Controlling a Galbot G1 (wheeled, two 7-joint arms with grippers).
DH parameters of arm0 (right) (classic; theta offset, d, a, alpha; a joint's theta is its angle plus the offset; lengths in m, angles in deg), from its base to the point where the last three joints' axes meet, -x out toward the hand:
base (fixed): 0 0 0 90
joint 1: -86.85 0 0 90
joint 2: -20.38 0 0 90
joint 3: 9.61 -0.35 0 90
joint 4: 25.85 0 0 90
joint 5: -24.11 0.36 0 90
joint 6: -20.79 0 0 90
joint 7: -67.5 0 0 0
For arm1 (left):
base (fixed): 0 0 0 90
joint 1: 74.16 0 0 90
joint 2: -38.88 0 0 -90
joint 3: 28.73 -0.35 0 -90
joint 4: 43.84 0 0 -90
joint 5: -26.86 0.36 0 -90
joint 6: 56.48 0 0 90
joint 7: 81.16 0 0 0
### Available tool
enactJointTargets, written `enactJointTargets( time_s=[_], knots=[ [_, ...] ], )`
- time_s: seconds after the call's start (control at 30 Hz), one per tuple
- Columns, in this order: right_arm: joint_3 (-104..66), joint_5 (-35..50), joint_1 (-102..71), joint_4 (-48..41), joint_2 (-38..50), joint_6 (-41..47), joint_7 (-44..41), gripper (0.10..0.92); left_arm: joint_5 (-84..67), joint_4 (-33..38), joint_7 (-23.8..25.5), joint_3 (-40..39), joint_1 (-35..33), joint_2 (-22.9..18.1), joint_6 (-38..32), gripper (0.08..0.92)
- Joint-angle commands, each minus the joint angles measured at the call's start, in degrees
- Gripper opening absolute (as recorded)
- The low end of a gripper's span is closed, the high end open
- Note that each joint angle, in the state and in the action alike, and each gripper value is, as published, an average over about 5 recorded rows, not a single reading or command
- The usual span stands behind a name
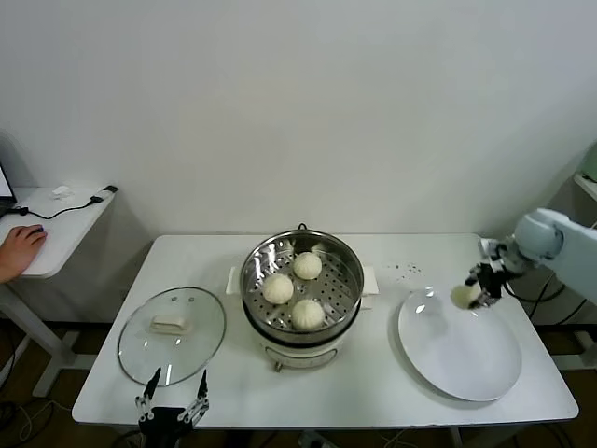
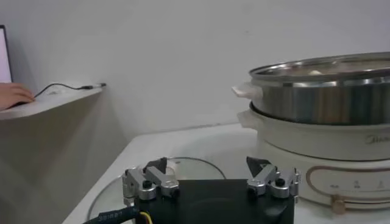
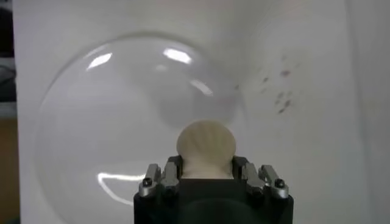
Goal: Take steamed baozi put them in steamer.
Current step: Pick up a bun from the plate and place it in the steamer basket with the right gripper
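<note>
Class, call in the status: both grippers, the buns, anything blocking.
Right gripper shut on last bun, above plate. Left gripper open, idle by glass lid. Three buns in steamer. Path clear.

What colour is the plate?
White, glossy plate; best seen in the head view.

Left arm: parked low at the table's front-left edge.
Left gripper (image 1: 172, 403): fingers spread wide, holding nothing.
Right arm: reaching in over the table's right edge.
Right gripper (image 1: 478, 289): fingers clamped on a steamed baozi (image 3: 206, 146), raised above the surface.
</note>
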Motion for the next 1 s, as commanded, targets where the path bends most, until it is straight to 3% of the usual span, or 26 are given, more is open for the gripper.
enactJointTargets(
  time_s=[0.03, 0.4, 0.63, 1.0],
  knots=[
    [20.31, 22.51, 30.49, 3.27, -11.15, 4.66, -0.31, 0.543, -1.03, 1.08, 0.08, -1.5, -0.39, 0.33, 0.52, 0.823],
    [27.52, 39.79, 38.16, 6.78, -29.1, 10.82, 3.73, 0.55, -2.14, 2.04, 0.06, -3.27, -1.1, 2.43, 0.12, 0.823],
    [28.43, 41.07, 33.31, 8.87, -35.44, 13.68, 7.22, 0.549, -2.14, 2.32, 0.0, -4.45, -0.38, 2.61, 0.93, 0.823],
    [31.1, 38.0, 25.96, 9.0, -37.62, 16.02, 11.09, 0.543, -3.06, 1.73, -0.03, -4.28, 0.06, 2.82, 0.98, 0.823]
  ],
)
